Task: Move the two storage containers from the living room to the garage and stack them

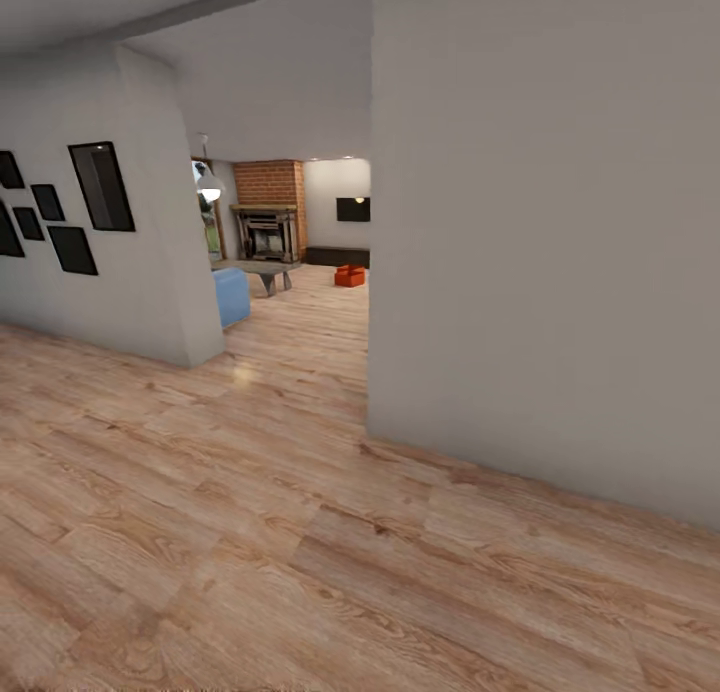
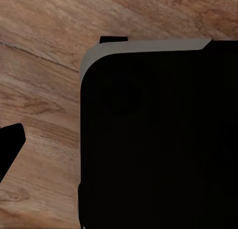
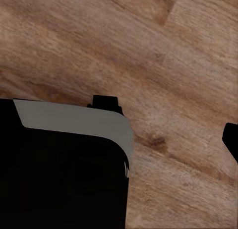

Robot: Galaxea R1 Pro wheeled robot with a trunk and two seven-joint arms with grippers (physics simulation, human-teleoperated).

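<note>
Far down the hallway: an orange-red storage container (image 1: pixel 349 276) sits on the wood-plank floor (image 1: pixel 300 532) of the living room, near the low dark cabinet (image 1: pixel 337 257) under a black TV screen (image 1: pixel 353 209); whether one bin or two stand there is too small to tell.
Robot's place: in a corridor, well apart from the bin, with a pale wall (image 1: pixel 540 242) close on its right.
Risk, wall corner: I judge the near edge of that wall the likeliest thing to clip when driving through the gap.
Risk, furniture: a blue seat (image 1: pixel 231 296) and a grey coffee table (image 1: pixel 267 270) flank the route and could catch the base.
Risk, arms: each wrist view looks down past a dark housing at the planks; low-hung arms could snag on the approach.
Pincer state: cannot tell for either arm; only dark finger edges show.
Surface: light, glossy wood planks, flat.
Room: framed black pictures (image 1: pixel 101 185) on the left wall, a brick fireplace (image 1: pixel 268 222) beyond.
</note>
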